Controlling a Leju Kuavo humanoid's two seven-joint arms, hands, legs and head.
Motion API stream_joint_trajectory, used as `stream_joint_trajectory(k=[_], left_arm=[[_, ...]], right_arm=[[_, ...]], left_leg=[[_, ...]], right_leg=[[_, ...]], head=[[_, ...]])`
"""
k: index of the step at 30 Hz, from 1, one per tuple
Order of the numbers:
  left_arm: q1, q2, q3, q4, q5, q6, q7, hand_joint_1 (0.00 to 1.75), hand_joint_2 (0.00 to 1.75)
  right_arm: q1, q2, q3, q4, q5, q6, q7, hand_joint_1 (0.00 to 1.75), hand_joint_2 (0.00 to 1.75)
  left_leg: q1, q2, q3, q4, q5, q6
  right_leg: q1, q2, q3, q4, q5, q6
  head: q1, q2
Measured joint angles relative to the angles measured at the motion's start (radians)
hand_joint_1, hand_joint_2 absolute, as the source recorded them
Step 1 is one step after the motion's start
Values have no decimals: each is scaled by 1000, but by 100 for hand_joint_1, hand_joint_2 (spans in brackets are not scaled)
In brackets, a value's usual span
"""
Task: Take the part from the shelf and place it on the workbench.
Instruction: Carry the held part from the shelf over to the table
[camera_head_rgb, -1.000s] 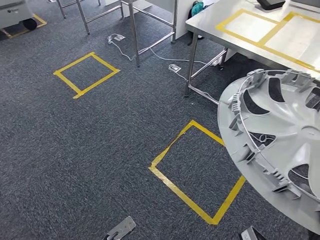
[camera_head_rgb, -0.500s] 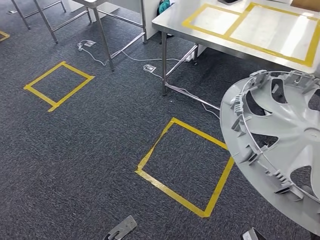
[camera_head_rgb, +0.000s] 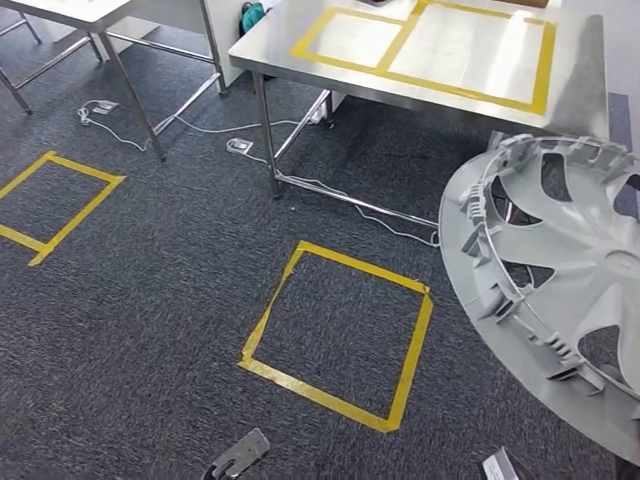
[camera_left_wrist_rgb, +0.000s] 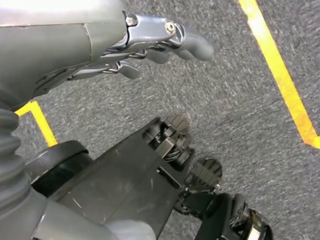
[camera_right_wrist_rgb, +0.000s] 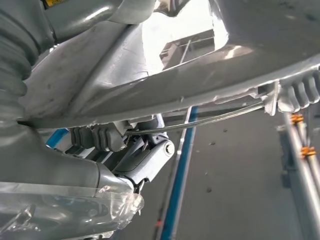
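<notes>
I count one hubcap (camera_head_rgb: 558, 290), tilted at near right and gripped at its rim by my right hand (camera_right_wrist_rgb: 124, 150), fingers (camera_right_wrist_rgb: 94, 137) curled on it. My left hand (camera_left_wrist_rgb: 151, 40) hangs over the carpet, fingers apart, holding nothing. Two yellow squares (camera_head_rgb: 340, 325) mark the floor; the surface (camera_head_rgb: 581, 75) carries two taped boxes. My view has swung since a second ago: the surface now sits nearer centre.

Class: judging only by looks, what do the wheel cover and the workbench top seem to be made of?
Wheel cover: probably moulded plastic with a matt silver-grey finish; thin clips and ribs line its rim. Workbench top: likely brushed stainless steel, given its soft sheen and bare metal legs.
</notes>
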Motion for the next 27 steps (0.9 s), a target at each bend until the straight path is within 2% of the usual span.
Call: stream_joint_trajectory(k=[1, 2, 3, 5, 7, 8, 9, 10, 11, 12, 13, 14, 15, 17, 18, 19, 20, 22, 23, 24, 25, 26, 27], left_arm=[[0, -1, 0, 0, 1, 0, 0, 0, 175], [0, -1, 0, 0, 1, 0, 0, 0, 175], [1, -2, 0, 0, 1, 0, 0, 0, 175], [2, -2, 0, 0, 1, 0, 0, 0, 175], [7, 0, 0, 0, 2, 0, 0, 0, 175], [9, 1, 0, 0, 2, 0, 0, 0, 175], [10, 2, 0, 0, 2, 0, 0, 0, 175], [11, 1, 0, 0, 2, 0, 0, 0, 175], [11, 1, 0, 0, 3, 1, 1, 0, 175], [11, 1, 0, 0, 3, 1, 1, 0, 175], [11, 1, 1, 0, 3, 1, 1, 0, 175], [11, 2, 1, 0, 3, 2, 2, 0, 175], [9, 1, 1, 0, 3, 2, 2, 0, 175], [4, 0, 1, -1, 4, 3, 2, 0, 175], [1, -1, 1, -1, 4, 3, 2, 0, 175], [0, -1, 1, -1, 4, 3, 2, 0, 175], [0, -1, 0, -1, 4, 3, 1, 0, 175], [4, 1, 0, -1, 4, 3, 1, 0, 175], [6, 1, 0, -1, 4, 3, 1, 0, 175], [8, 2, 0, -1, 4, 3, 1, 0, 175], [8, 2, 0, -1, 4, 3, 1, 0, 175], [9, 2, 0, -1, 4, 3, 1, 0, 175], [9, 3, 0, -1, 4, 3, 1, 0, 175]], right_arm=[[2, 0, 0, 0, 0, 0, 0, 175, 175], [3, 0, 0, 0, 0, 0, -1, 175, 175], [3, 0, 1, 1, 0, 0, -1, 175, 175], [0, 0, 1, 1, -1, 0, -1, 175, 175], [0, 0, 1, 2, -1, 0, -1, 175, 175], [1, 0, 1, 3, -1, 0, -1, 175, 175], [1, 0, 1, 4, -1, 0, -1, 175, 175], [2, 0, 1, 5, -1, 0, -1, 175, 175], [2, 0, 1, 5, -1, 0, -1, 175, 175], [1, 0, 1, 6, -1, 0, -1, 175, 175], [1, 0, 1, 7, -1, 0, 0, 175, 175], [2, 0, 1, 7, -1, 0, 0, 175, 175], [2, 0, 1, 8, -1, 0, 1, 175, 175], [5, 0, 0, 8, 0, 0, 1, 175, 175], [4, 0, 0, 8, 0, 0, 1, 175, 175], [4, 0, 1, 8, 0, -1, 1, 175, 175], [4, 0, 1, 8, 0, -1, 1, 175, 175], [4, 0, 1, 8, 0, 0, 1, 175, 175], [4, 0, 1, 8, 0, 0, 1, 175, 175], [4, 0, 1, 8, 0, 0, 1, 175, 175], [4, 0, 1, 8, 0, 0, 1, 175, 175], [4, 0, 1, 8, 0, 0, 1, 175, 175], [4, 0, 1, 8, 0, 0, 1, 175, 175]], left_leg=[[0, 1, 6, -1, -3, 7], [1, 1, 15, -2, -8, 15], [2, 2, 26, -3, -13, 22], [2, 6, 45, -4, -28, 30], [1, 11, 64, -4, -46, 31], [1, 13, 78, -4, -57, 31], [1, 15, 94, -4, -69, 30], [1, 16, 112, -4, -83, 28], [1, 17, 127, -4, -96, 25], [0, 18, 142, -5, -109, 21], [-1, 19, 152, -8, -121, 15], [-2, 21, 161, -10, -128, 8], [-3, 22, 169, -10, -128, 1], [-2, 22, 151, 35, -105, -10], [-2, 21, 120, 87, -89, -14], [-2, 20, 76, 152, -86, -18], [-2, 20, 29, 214, -100, -21], [-1, 20, -52, 286, -172, -24], [-1, 20, -77, 289, -200, -24], [-1, 20, -90, 269, -206, -23], [-1, 20, -92, 229, -183, -22], [-1, 20, -88, 178, -134, -20], [-1, 20, -81, 116, -71, -18]], right_leg=[[-1, -5, 5, -1, -2, 4], [1, -21, 8, 10, -8, 9], [2, -41, -5, 38, -22, 12], [3, -82, -71, 149, -59, 18], [2, -95, -153, 251, -91, 22], [1, -97, -177, 262, -92, 23], [1, -98, -184, 239, -75, 23], [0, -101, -178, 189, -40, 21], [1, -106, -167, 127, 18, 18], [3, -112, -157, 76, 62, 14], [5, -115, -147, 45, 95, 8], [8, -116, -141, 31, 111, 2], [10, -112, -134, 30, 102, -4], [6, -102, -115, 23, 93, -15], [3, -100, -103, 18, 86, -21], [1, -97, -90, 14, 78, -26], [1, -95, -78, 11, 69, -30], [1, -88, -51, 8, 47, -35], [1, -84, -35, 8, 35, -36], [1, -80, -18, 8, 22, -35], [1, -77, 0, 8, 8, -34], [1, -75, 16, 7, -5, -32], [2, -73, 32, 9, -20, -28]], head=[[0, 0], [1, 0], [4, 0], [10, 0], [12, 0], [12, 0], [13, 0], [13, 0], [14, 0], [15, 0], [14, 0], [14, 0], [14, 0], [13, 0], [12, 0], [11, 0], [11, 0], [10, 0], [10, 0], [10, 0], [10, 0], [10, 0], [9, 0]])
